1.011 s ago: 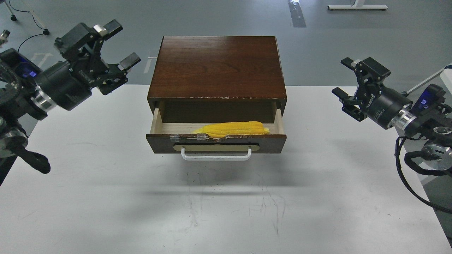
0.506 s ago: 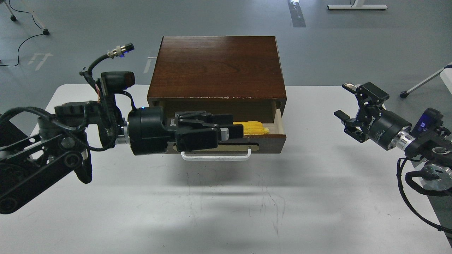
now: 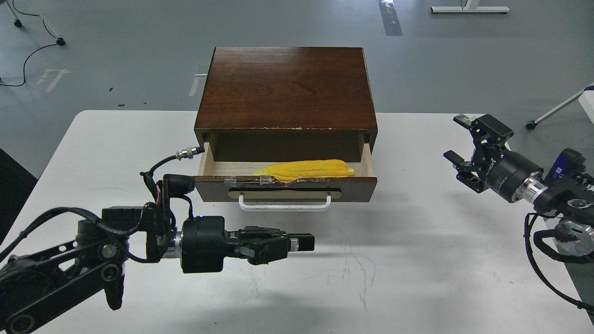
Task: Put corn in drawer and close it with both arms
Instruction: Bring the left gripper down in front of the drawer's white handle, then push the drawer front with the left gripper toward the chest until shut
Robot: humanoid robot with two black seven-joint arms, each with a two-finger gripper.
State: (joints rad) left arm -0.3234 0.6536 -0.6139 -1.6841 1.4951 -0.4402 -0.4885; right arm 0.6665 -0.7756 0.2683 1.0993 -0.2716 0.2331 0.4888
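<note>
- Head view: drawer point(image 3: 284, 188) pulled partly out of a dark brown wooden cabinet point(image 3: 285, 88) standing on a white table point(image 3: 417, 260); corn point(image 3: 304, 170) lies lengthwise inside the drawer, toward its right half, just behind the front panel.
- Left gripper point(image 3: 304, 242) hangs high over the table in front of the drawer, apart from the white bar handle point(image 3: 285, 204); it points rightward, parallel to the drawer front; fingers lie pressed together, nothing between them; corn sits behind it, with the drawer front between.
- Right gripper point(image 3: 459, 139) is well to the right of the drawer, above the table's right edge; fingers spread apart, nothing held; corn is far to its left, with the drawer's right side wall between.
- Drawer's upper front edge is chipped, with clear tape patches point(image 3: 264, 180); handle sits on a beige oval plate point(image 3: 284, 194); interior is pale wood.
- Corn is bright yellow, glossy, tapering, ribbed with kernel rows.
- Table surface is matte white, scuffed with dark scratches in front of the drawer; grey floor beyond the cabinet.
- Black cable point(image 3: 169, 160) with a metal connector loops up from the left arm, just left of the drawer's left corner.
</note>
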